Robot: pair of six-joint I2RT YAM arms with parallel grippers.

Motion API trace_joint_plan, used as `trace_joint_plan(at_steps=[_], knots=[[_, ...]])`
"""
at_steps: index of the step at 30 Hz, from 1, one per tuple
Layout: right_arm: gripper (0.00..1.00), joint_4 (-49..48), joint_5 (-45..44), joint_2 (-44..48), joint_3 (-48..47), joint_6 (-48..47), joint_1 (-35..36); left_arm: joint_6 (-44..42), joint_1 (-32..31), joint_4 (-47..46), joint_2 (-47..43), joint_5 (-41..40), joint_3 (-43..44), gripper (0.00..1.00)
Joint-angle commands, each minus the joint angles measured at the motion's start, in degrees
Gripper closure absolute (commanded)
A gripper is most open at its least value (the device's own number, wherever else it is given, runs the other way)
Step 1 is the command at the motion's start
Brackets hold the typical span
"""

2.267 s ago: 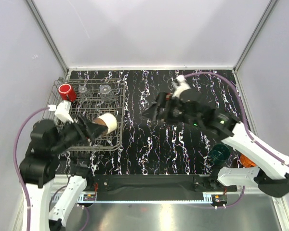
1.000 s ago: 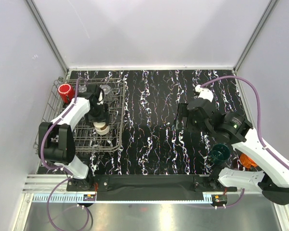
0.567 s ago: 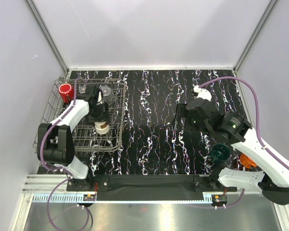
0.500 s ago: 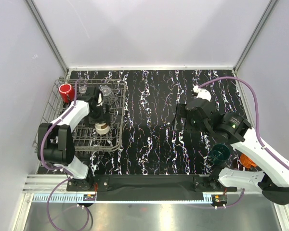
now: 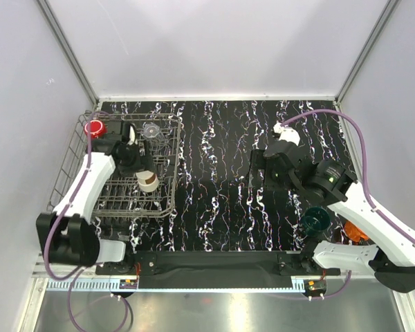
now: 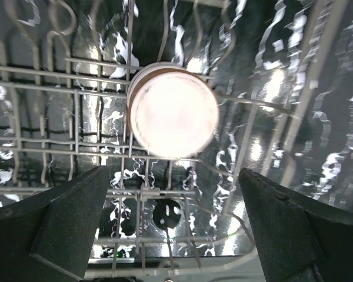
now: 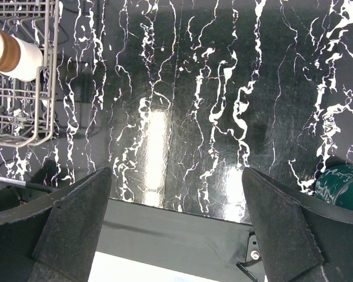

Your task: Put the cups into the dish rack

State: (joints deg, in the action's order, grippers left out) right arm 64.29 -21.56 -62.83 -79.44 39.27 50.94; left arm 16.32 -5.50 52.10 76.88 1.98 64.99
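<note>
The dish rack (image 5: pixel 70 149) stands at the table's left. The cream cup (image 5: pixel 147 182) sits upside down in it, near its right side. The red cup (image 5: pixel 94 128) and one clear cup (image 5: pixel 151 130) stand along its far side. My left arm hides where the other clear cup stood. My left gripper (image 5: pixel 134 163) hovers open and empty just above the cream cup (image 6: pixel 173 111). My right gripper (image 5: pixel 258 171) is open and empty over the table's middle. The dark green cup (image 5: pixel 316 220) and the orange cup (image 5: pixel 353 232) stand near the right arm's base.
The right wrist view shows the rack's corner (image 7: pixel 23 126), the cream cup (image 7: pixel 15 56) and the green cup (image 7: pixel 344 187) at its edges. A black strip (image 5: pixel 214 261) runs along the table's near edge. Grey walls enclose the table.
My left gripper has let go of the cream cup, which stays in the rack, and has pulled back up and to the left. My right gripper has moved right and down.
</note>
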Motion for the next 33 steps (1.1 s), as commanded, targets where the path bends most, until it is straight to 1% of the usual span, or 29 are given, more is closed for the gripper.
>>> trace_joint_plan(at_steps=[1,2,4,5,6,7,8,9,11,13,14,16,17,19,20,21,23,24,26,27,29,30,32,33], knots=[[0.00,-0.7,-2.6,-0.5,-0.1,0.2,-0.1,1.3,0.4,2.9,-8.8,0.4,3.9,0.01],[0.00,-0.1,-3.0,-1.0,-0.5,0.8,-0.1,2.5,0.4,4.0,-11.1,0.6,3.9,0.01],[0.00,0.5,-4.9,-1.5,-0.7,1.9,-0.1,4.1,0.3,4.2,-17.0,3.9,2.7,0.01],[0.00,0.3,-5.2,-2.1,-0.7,2.6,-0.2,6.6,0.3,3.5,-23.5,5.5,1.7,0.01],[0.00,0.1,-5.5,-2.4,-0.6,2.7,-0.1,7.8,0.3,2.8,-27.6,9.5,0.6,0.01],[0.00,0.0,-6.5,-2.8,-0.6,3.3,-0.3,9.3,0.3,1.9,-31.2,11.4,-2.6,0.01],[0.00,-0.4,-7.1,-3.6,-0.5,4.4,-0.5,12.7,0.3,0.9,-34.4,12.6,-3.8,0.01],[0.00,-0.7,-7.4,-4.0,-0.5,4.7,-0.9,14.1,0.3,0.8,-40.3,15.0,-5.5,0.01],[0.00,-0.8,-8.2,-5.7,-0.2,7.4,-3.3,16.7,0.3,2.8,-44.3,16.3,-8.0,0.01],[0.00,-1.4,-6.8,-6.9,0.4,8.2,-6.0,17.4,0.2,4.4,-48.2,17.5,-9.3,0.01],[0.00,-2.3,-6.2,-7.7,1.3,8.6,-8.7,17.8,0.2,5.6,-49.2,17.8,-9.7,0.01],[0.00,-3.4,-6.5,-8.2,2.2,9.1,-11.6,17.4,0.2,6.9,-50.9,18.2,-9.9,0.01],[0.00,-4.6,-6.4,-8.2,3.4,9.5,-14.8,16.7,0.2,8.3,-51.0,18.3,-9.8,0.01],[0.05,-6.3,-3.2,-7.9,5.0,9.8,-18.8,16.1,0.2,9.6,-50.6,18.7,-9.9,0.01],[0.09,-7.7,-1.8,-7.6,6.8,10.9,-23.6,15.8,0.2,10.3,-50.5,19.0,-10.1,0.01],[0.12,-7.9,-1.4,-7.6,7.5,11.9,-25.4,15.8,0.2,10.4,-50.5,19.6,-10.1,0.01],[0.14,-5.5,-4.3,-7.7,8.1,15.1,-28.6,16.0,0.3,10.1,-51.0,20.0,-10.4,0.01],[0.14,-4.4,-8.2,-8.0,8.0,16.3,-31.0,16.0,0.3,10.1,-51.1,20.1,-10.4,0.01],[0.13,-3.2,-10.4,-8.8,8.2,17.2,-33.9,16.1,0.2,10.0,-51.0,20.3,-10.6,0.01],[0.11,-3.2,-10.6,-9.0,8.6,16.9,-38.2,16.1,0.3,10.0,-50.9,20.6,-10.8,0.01],[0.11,-4.1,-10.3,-9.5,9.7,15.0,-42.9,16.1,0.2,9.8,-50.7,20.8,-10.8,0.01],[0.09,-4.3,-10.5,-9.7,10.2,14.3,-45.4,16.1,0.2,9.7,-50.6,20.9,-10.7,0.01],[0.09,-6.8,-10.3,-9.2,12.5,10.9,-54.3,15.9,0.3,9.7,-50.4,21.1,-10.5,0.01],[0.09,-7.9,-9.1,-9.0,13.5,9.4,-61.0,15.9,0.2,9.9,-50.1,21.4,-10.0,0.01]])
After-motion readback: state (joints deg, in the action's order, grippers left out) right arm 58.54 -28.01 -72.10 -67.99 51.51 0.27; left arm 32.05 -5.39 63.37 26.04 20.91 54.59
